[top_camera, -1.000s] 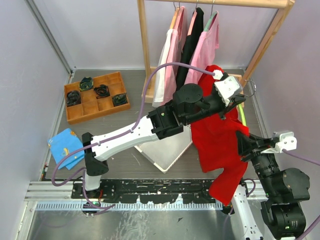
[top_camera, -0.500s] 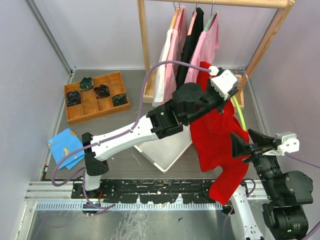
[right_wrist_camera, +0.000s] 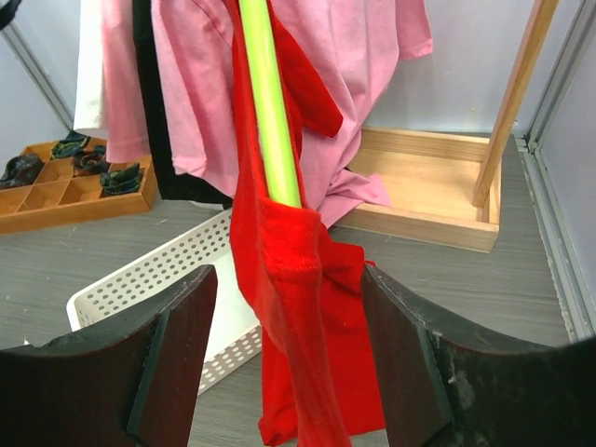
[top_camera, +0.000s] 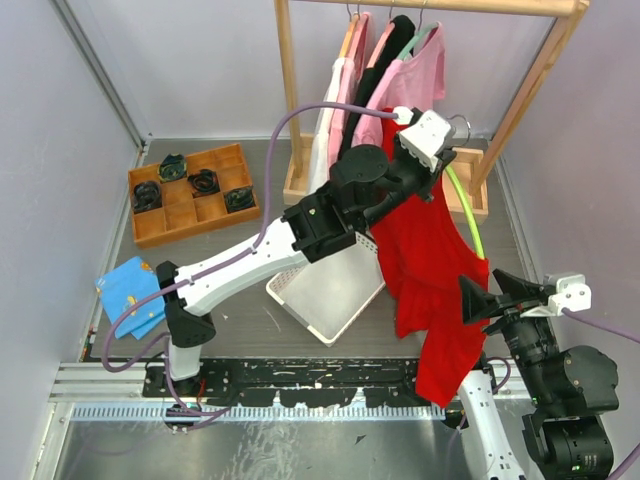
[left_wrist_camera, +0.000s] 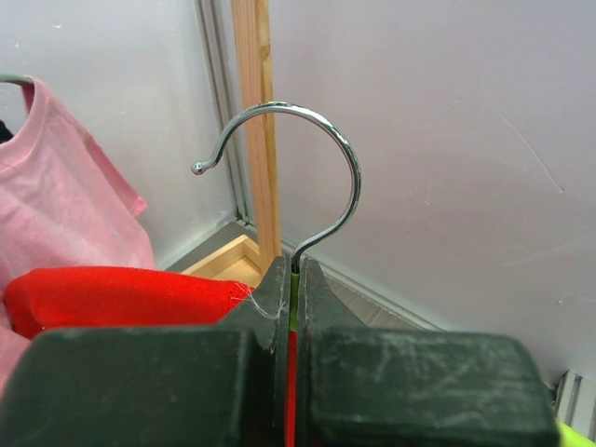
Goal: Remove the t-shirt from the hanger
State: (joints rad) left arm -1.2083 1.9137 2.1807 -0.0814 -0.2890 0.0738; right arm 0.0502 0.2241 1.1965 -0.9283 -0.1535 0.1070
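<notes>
Two arms are working on one red t-shirt (top_camera: 428, 255). The left gripper (left_wrist_camera: 291, 284) is pressing its jaws together on the neck of the green hanger (top_camera: 463, 205), just below the steel hook (left_wrist_camera: 321, 158). It is holding the hanger up in the air in front of the wooden rack (top_camera: 288, 90).

The t-shirt is draping from the hanger and trailing down toward the near edge of the table. One green hanger arm is showing bare in the overhead view, its lower end running into the red cloth.

The right gripper (top_camera: 492, 296) is standing with its jaws wide apart, gripping nothing. The red cloth is hanging just ahead, between its fingers (right_wrist_camera: 168, 363); whether they are touching it I cannot tell.

Pink garments (top_camera: 425, 75) are hanging on the rack, and a white basket (top_camera: 330, 290) is sitting beside the shirt.
</notes>
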